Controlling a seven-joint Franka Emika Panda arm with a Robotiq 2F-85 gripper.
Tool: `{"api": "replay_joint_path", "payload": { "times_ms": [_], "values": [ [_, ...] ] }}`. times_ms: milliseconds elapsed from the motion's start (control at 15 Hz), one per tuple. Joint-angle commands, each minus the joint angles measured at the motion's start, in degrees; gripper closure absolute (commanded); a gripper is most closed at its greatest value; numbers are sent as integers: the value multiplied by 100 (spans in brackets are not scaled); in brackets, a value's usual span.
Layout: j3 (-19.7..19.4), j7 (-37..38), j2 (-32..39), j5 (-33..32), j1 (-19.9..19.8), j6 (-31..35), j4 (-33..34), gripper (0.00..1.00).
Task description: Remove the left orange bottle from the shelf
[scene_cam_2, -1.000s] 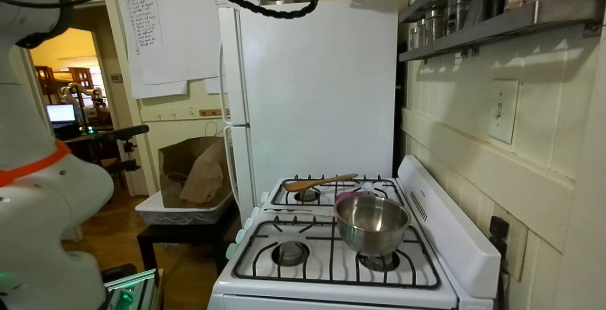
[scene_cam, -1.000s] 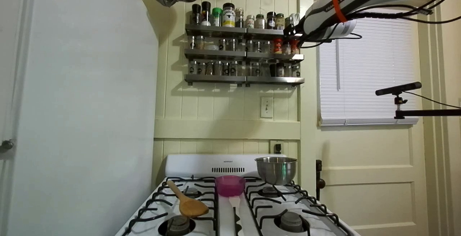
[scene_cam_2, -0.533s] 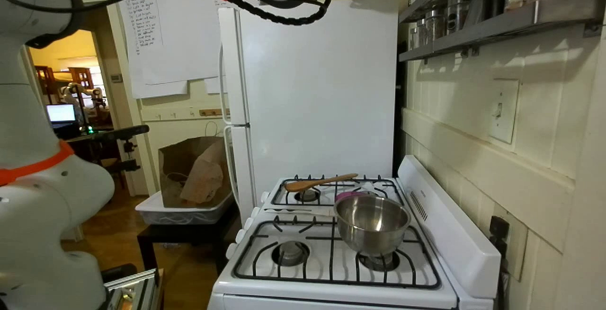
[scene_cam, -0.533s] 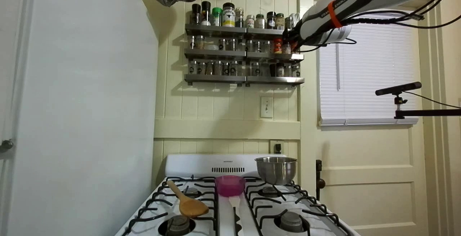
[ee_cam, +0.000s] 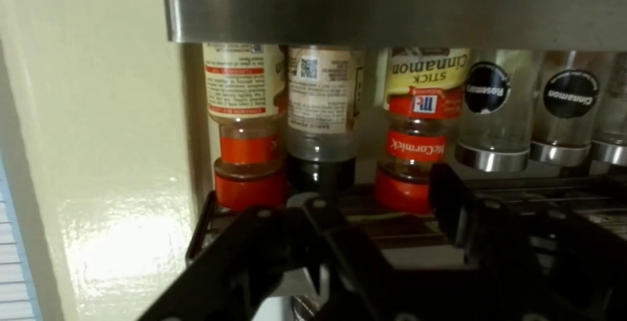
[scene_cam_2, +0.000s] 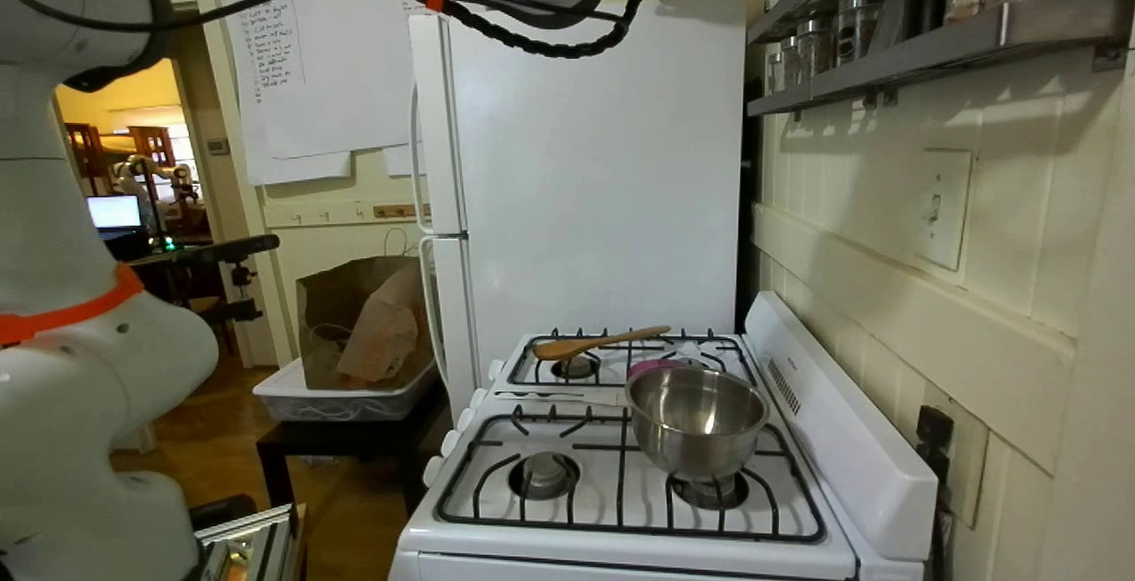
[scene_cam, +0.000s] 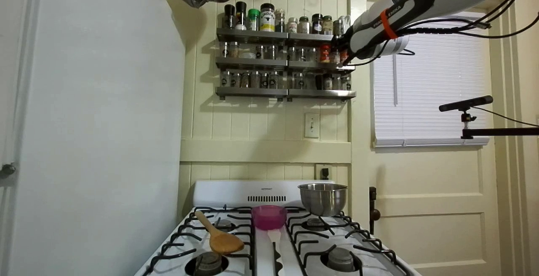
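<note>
The left orange bottle (ee_cam: 416,125) stood upright on the middle tier of the shelf (scene_cam: 313,66), above the back right corner of the stove-top bench (scene_cam: 262,257). You had the pincer (ee_cam: 379,187) spread before it; whether it touched, the wrist view did not show. A garlic powder jar (ee_cam: 322,100) stood just beside the bottle. Below, a steel bowl (scene_cam: 323,200) sat near that corner.

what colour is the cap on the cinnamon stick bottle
Red; the cap shows best in the wrist view.
</note>
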Motion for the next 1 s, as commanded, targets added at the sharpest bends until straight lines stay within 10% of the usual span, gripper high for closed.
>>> {"api": "replay_joint_path", "payload": {
  "times_ms": [0, 933],
  "values": [
    [184, 179, 176, -113, -231, 252, 137, 47],
    [515, 24, 447, 20, -555, 796, 174, 59]
  ]
}}
